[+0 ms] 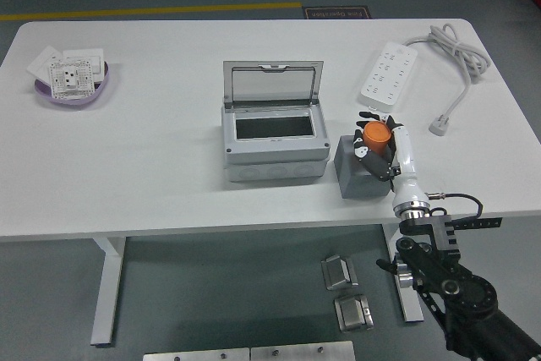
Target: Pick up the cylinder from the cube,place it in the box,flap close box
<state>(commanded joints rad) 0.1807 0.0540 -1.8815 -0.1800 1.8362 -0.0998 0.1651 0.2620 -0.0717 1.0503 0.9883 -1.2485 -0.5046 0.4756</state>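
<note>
Your right hand (377, 143) is wrapped around the orange cylinder (375, 134), which sits on the grey cube (355, 177) near the table's front edge. Lift straight up, then carry it left into the open box (274, 128).

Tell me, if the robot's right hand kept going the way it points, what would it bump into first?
Probably the power strip. The right hand, holding the orange cylinder, points toward the table's far side, though height is unclear.

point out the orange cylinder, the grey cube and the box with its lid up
orange cylinder (375, 134), head view, its orange top, held in the right hand's fingers
grey cube (353, 177), head view, its front face below the hand
box (275, 158), head view, its grey front wall under the open flap
</note>
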